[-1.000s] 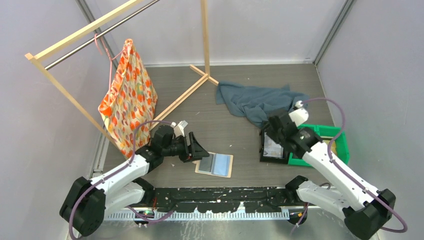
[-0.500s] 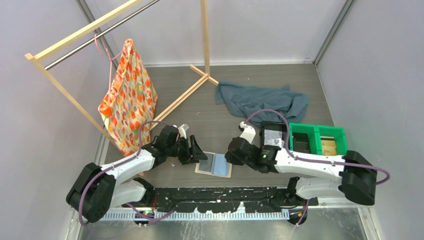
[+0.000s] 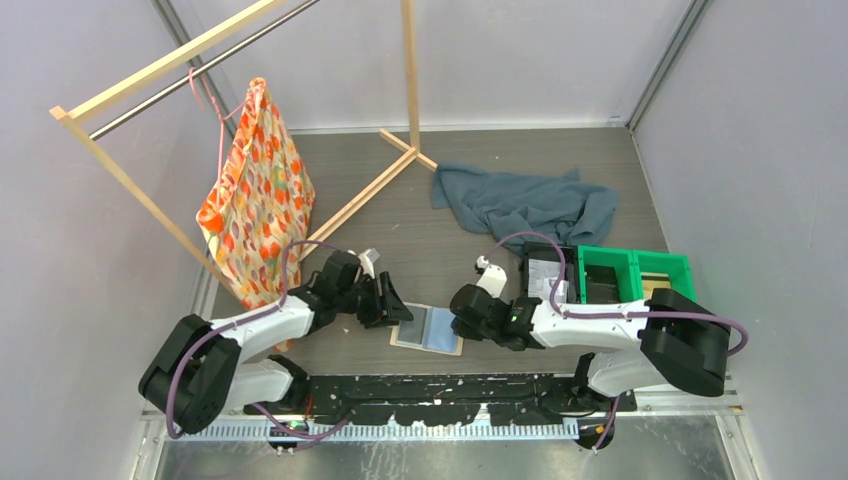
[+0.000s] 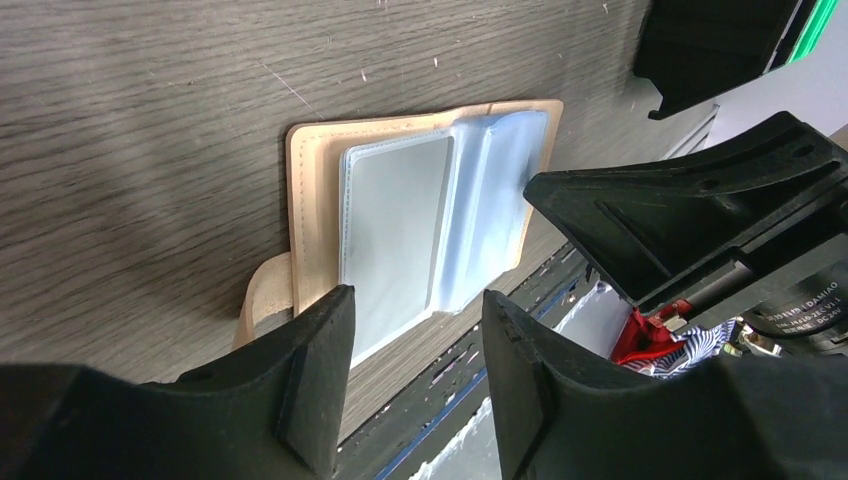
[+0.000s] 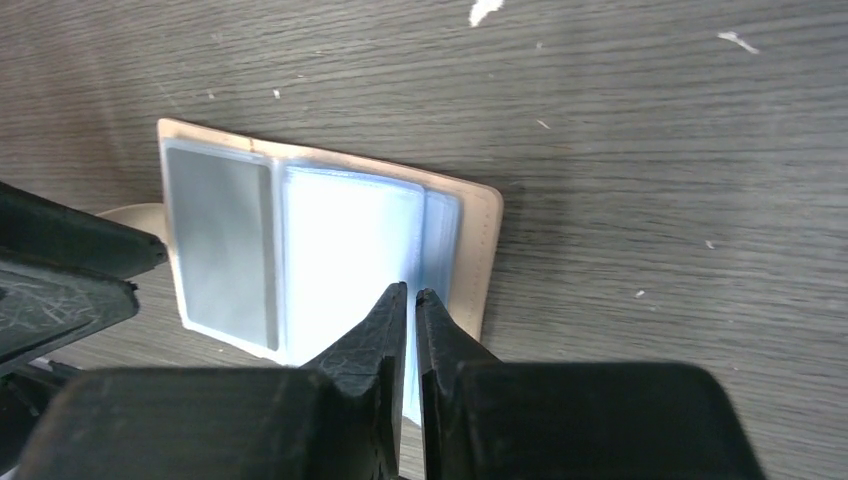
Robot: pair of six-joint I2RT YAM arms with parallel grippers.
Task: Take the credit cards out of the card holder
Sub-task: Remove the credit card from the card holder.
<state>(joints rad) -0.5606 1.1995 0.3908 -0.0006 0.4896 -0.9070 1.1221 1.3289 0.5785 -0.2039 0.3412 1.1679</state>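
The tan card holder (image 3: 430, 330) lies open and flat on the table, pale blue pockets up, between my two grippers. A dark grey credit card (image 5: 220, 245) fills its left pocket, and that card (image 4: 395, 230) also shows in the left wrist view. My left gripper (image 3: 395, 305) is open at the holder's left edge, by the side tab (image 4: 262, 290), its fingers (image 4: 320, 370) empty. My right gripper (image 5: 412, 290) hovers low over the right-hand pockets, shut to a thin slit. Whether a pocket leaf is pinched there I cannot tell. A pale sheet or packet lies in the black tray.
The black tray (image 3: 530, 300) sits right of the holder, with a green bin (image 3: 640, 262) beside it. A blue-grey cloth (image 3: 525, 205) lies behind them. A wooden rack (image 3: 370, 190) with an orange patterned bag (image 3: 258, 190) stands at the back left. The arms' base rail runs along the near edge.
My right arm swung from the black tray leftward to the holder's right side while its jaws closed. My left gripper narrowed a little and stayed at the holder's left edge.
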